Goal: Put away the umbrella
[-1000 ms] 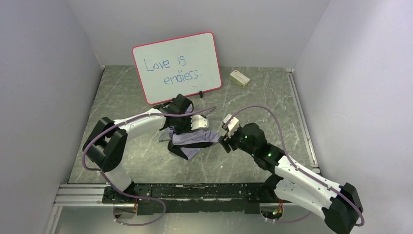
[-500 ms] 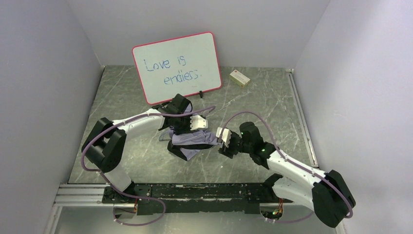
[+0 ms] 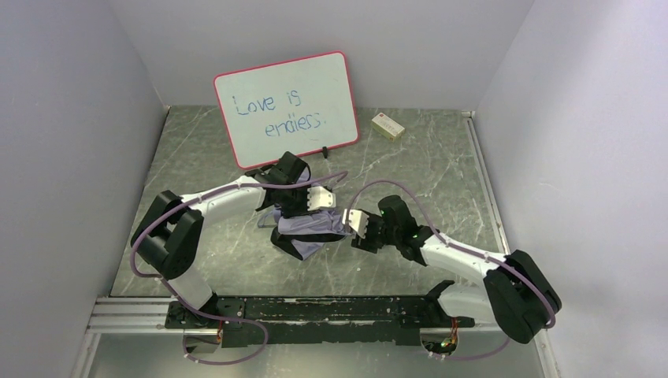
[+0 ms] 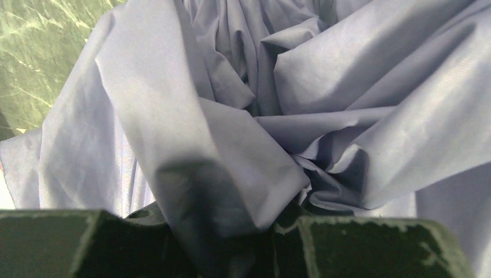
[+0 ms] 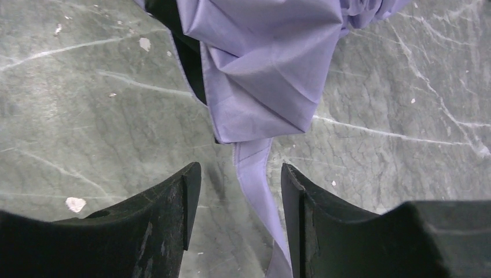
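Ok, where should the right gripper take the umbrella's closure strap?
Grip the strap just below the folded fabric of the umbrella, where it lies narrow between the fingers of the open right gripper. Come down from above, closing across its width.

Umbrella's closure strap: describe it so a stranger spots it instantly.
On the green marble table lies the crumpled lavender umbrella. From its folded edge a narrow strap trails into the open right claw: the only thin ribbon among broad folds.

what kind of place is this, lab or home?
Likely a lab test cell: bare white walls box in a stone-pattern table, and two arms are bolted to a metal rail at its near edge.
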### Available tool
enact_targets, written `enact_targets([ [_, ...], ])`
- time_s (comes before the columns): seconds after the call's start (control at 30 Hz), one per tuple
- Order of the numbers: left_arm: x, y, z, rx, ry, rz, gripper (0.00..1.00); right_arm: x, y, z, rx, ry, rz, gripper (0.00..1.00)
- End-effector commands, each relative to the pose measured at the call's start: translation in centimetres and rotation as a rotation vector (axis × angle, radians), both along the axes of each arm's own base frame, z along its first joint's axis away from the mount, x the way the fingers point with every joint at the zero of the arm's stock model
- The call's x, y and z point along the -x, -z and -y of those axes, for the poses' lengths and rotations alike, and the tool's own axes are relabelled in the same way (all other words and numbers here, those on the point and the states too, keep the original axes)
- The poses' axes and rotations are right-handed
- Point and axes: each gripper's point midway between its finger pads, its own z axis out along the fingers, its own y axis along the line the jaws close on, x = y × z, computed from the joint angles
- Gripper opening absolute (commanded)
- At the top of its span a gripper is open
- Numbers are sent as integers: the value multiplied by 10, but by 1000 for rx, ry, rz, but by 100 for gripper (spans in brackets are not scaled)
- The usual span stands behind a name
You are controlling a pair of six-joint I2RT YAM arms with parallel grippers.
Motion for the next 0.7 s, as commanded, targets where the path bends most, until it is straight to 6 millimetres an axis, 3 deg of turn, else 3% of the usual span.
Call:
enact_targets([
  [0.0,0,-16,8,67,33,27,9,-19,-8,-5,3,9,85,56],
  [0.17,0,-16,8,66,29,30,9,-26,-3,-8,29,6,97,49],
  [0.37,-2,-16,7,67,19,41,9,-18,3,-14,30,-9,39,21],
  [0.53,-4,-15,5,66,7,45,9,4,0,-18,28,-37,-45,6],
  [0.67,-8,-16,4,64,-8,51,9,32,-27,-36,-70,-72,-121,2],
])
